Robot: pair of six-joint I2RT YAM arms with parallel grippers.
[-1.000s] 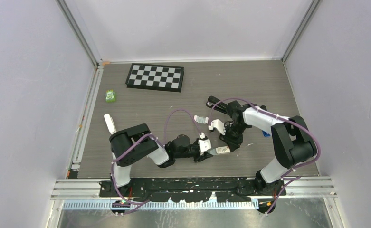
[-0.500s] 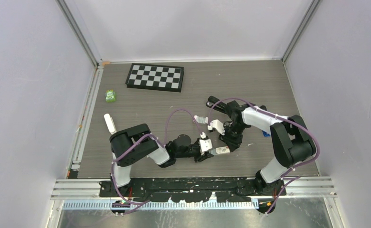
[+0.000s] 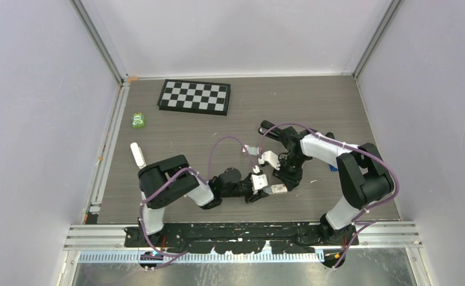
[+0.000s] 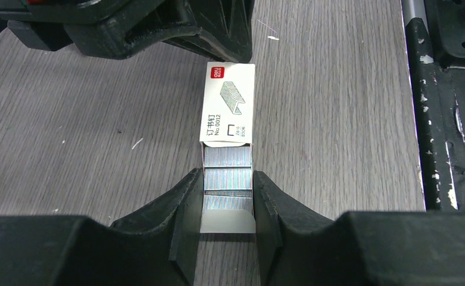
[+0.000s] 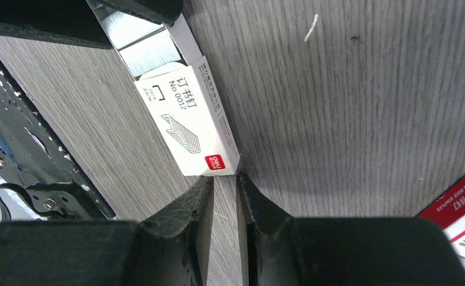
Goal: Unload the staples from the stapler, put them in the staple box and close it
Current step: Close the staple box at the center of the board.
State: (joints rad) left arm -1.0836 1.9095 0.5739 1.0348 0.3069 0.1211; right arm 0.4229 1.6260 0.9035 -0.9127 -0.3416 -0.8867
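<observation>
Silvery ribbed staples [image 4: 228, 168] lie in the open tray of a small whitish box [image 4: 228, 104] on the table. My left gripper [image 4: 228, 189] is shut on that tray from both sides. My right gripper [image 5: 225, 179] is slightly open and empty, with its tips against the box's red-logo end [image 5: 217, 162]. In the top view the box [image 3: 277, 189] lies between the left gripper [image 3: 264, 190] and the right gripper [image 3: 286, 182]. A small grey strip with pale ends [image 3: 251, 149] lies apart. The black stapler [image 3: 268, 126] is behind the right arm, partly hidden.
A red-and-white box [image 5: 463, 205] lies beside my right gripper. A checkerboard [image 3: 194, 96] sits at the back, a green item [image 3: 138, 121] and a white stick [image 3: 137, 154] at the left. The black base rail [image 4: 447, 107] runs close by.
My right gripper has shifted a little left and toward the left gripper. The whitish box has slid with it, closer to the left gripper. The left arm has barely moved.
</observation>
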